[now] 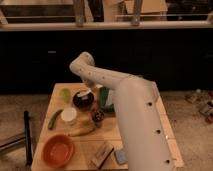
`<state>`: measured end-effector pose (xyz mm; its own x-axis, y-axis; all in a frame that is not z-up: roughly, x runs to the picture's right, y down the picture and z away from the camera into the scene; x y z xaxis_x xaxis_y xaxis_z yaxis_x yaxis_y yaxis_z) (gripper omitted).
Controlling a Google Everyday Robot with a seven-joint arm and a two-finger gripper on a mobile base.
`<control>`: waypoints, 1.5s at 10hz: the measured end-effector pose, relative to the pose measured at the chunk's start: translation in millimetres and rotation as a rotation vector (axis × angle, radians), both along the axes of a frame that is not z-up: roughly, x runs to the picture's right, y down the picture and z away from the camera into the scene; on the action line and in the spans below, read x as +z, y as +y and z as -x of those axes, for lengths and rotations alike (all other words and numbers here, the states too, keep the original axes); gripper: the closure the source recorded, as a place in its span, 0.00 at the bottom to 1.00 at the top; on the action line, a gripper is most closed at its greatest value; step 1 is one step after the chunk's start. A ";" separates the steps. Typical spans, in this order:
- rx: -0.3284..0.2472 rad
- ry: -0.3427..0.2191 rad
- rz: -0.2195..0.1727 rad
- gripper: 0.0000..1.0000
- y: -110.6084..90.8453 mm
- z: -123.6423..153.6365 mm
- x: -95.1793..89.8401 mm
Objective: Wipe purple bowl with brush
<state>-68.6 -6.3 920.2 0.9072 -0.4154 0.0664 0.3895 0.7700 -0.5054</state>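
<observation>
Hand [91, 88] hangs over purple bowl [81, 101] and brush [84, 93].

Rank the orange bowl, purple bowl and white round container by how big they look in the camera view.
Orange bowl, largest, though nearest the camera
Purple bowl
White round container, smallest
The claw hangs by the purple bowl.

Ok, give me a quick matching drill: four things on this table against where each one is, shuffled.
Things:
1. purple bowl
2. orange bowl
3. tan block
4. gripper

Places:
A. near left corner of the table
B. near edge, right of the orange bowl
C. far half of the table, around the middle
D. at the purple bowl's far right rim

Pairs: 1-C, 2-A, 3-B, 4-D
</observation>
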 end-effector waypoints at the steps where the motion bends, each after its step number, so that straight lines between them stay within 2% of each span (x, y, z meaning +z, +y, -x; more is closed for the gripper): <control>1: -0.014 -0.018 -0.014 0.98 -0.2 5.4 -6.1; 4: -0.059 -0.061 -0.025 0.98 11.3 20.7 -21.3; 6: -0.105 -0.078 -0.012 0.98 29.3 22.7 -29.8; 8: -0.126 -0.082 -0.005 0.98 37.1 21.0 -33.0; 12: -0.092 -0.029 0.002 0.98 32.1 -18.0 -28.6; 15: -0.058 0.004 0.009 0.98 25.2 -28.9 -19.0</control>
<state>-39.7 18.9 901.2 0.8819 -0.4667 0.0669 0.4314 0.7413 -0.5141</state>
